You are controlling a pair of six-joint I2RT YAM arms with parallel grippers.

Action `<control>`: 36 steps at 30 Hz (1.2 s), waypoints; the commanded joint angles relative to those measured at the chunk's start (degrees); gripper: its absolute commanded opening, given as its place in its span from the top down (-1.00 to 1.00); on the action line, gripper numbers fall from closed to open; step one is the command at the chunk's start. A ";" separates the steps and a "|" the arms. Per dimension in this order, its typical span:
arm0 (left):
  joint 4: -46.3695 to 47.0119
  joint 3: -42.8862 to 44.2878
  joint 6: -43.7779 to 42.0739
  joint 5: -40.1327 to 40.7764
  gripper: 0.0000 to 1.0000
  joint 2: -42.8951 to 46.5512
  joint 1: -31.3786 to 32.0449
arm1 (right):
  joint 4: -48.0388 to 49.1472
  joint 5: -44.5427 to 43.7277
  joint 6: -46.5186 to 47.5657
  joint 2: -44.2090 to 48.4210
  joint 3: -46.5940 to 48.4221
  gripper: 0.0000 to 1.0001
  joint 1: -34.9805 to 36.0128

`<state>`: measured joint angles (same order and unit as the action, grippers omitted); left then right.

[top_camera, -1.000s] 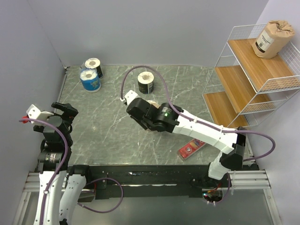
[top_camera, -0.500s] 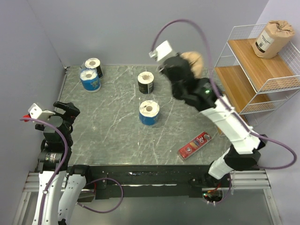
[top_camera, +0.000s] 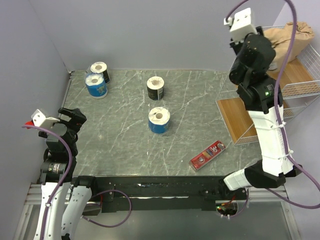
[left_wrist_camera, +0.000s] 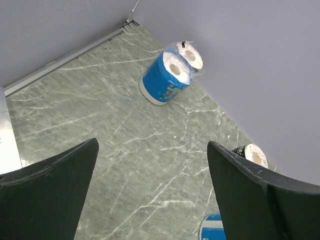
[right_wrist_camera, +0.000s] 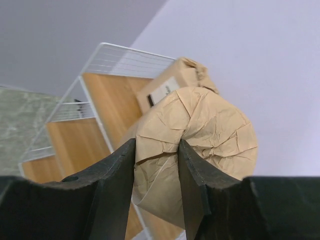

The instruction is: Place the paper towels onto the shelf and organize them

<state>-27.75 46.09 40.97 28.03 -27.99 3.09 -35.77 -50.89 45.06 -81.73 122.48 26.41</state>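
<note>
The left gripper (top_camera: 70,117) is held well up at the left edge of the table (top_camera: 125,145), its jaws spread wide with nothing between them. In the far left corner a blue roll (top_camera: 96,86) is stood upright, touched from behind by a black roll (top_camera: 100,69). Towards the middle a second black roll (top_camera: 155,88) is set upright, and a second blue roll (top_camera: 159,121) is placed nearer, apart from it. A red box (top_camera: 207,155) is laid flat further right. The shelf (top_camera: 234,107) is stood at the right edge. Over its top tier a brown roll (right_wrist_camera: 200,130) is clamped between the fingers of the right gripper (right_wrist_camera: 156,150). A second brown roll (right_wrist_camera: 172,82) is seen just behind it on that tier. Whether the held roll rests on the wood cannot be told.
</note>
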 commanded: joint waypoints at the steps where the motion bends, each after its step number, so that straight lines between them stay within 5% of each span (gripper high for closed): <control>1: 1.73 -0.03 -1.07 -0.87 -0.93 -0.49 0.16 | 2.99 3.34 2.32 -0.27 2.25 0.10 -5.22; 7: 1.64 0.14 -1.16 -0.70 -0.93 -0.93 0.16 | -1.49 9.40 -3.56 -0.44 4.26 0.10 -13.56; 18: 1.56 0.15 -1.25 -0.43 -0.93 -1.28 0.16 | -2.46 12.31 -5.42 -0.80 2.59 0.07 -18.77; 30: 1.64 0.23 -1.42 -0.70 -0.93 -1.37 0.16 | 3.59 12.83 -4.37 1.67 -8.83 -0.14 -27.63; 36: 1.64 0.23 -1.42 -0.61 -0.93 -1.28 0.16 | 2.29 16.61 -5.77 -0.88 -3.75 -0.21 -29.23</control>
<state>-27.66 46.09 40.51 27.83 -29.10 3.09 -29.21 -35.20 40.29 -80.47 115.70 -1.93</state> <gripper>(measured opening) 0.967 0.588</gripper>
